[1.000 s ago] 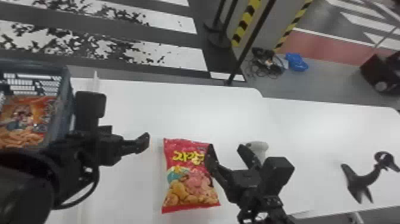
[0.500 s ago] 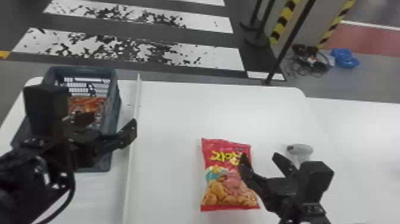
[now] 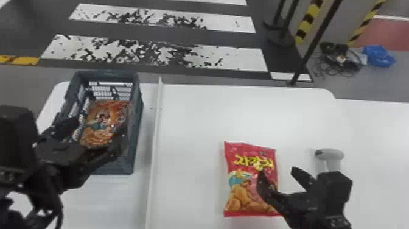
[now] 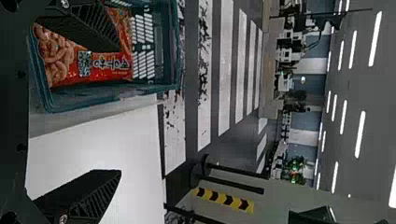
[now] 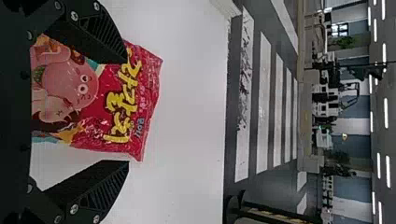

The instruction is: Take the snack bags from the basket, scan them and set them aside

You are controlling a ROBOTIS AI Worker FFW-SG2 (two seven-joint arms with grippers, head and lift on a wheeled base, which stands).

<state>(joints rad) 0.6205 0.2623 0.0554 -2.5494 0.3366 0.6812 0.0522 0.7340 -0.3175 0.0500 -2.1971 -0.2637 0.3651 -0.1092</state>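
On the left side of the white table (image 3: pixel 194 121), the grey basket (image 3: pixel 137 115) holds an orange snack bag (image 3: pixel 106 118), printed face up against the slotted end wall. The left gripper (image 3: pixel 96 134) is over the basket's near part, its jaws spread apart and empty; its dark body hides much of that end. In the left wrist view, one finger (image 4: pixel 91 28) covers part of the orange snack bag, and the basket's side wall runs between this finger and the other.

Between the basket and the middle of the table, a raised white strip (image 3: pixel 154 137) runs from the far edge towards the robot, a low divider in the way. Beyond it, a red snack bag (image 3: pixel 240 158) lies flat on the table. The right gripper (image 3: pixel 277 171) is at its right side, jaws parted with nothing clasped, one finger in front of the bag's edge.

Just beside that gripper is the grey scanner (image 3: pixel 330 154), its lower part hidden behind the gripper's dark body. Past the table, worn white stripes (image 3: pixel 243 58) mark the floor, with a slim black post (image 3: pixel 316 39), tangled cables (image 3: pixel 340 61) and a blue plastic bundle (image 3: pixel 379 56) to the right.
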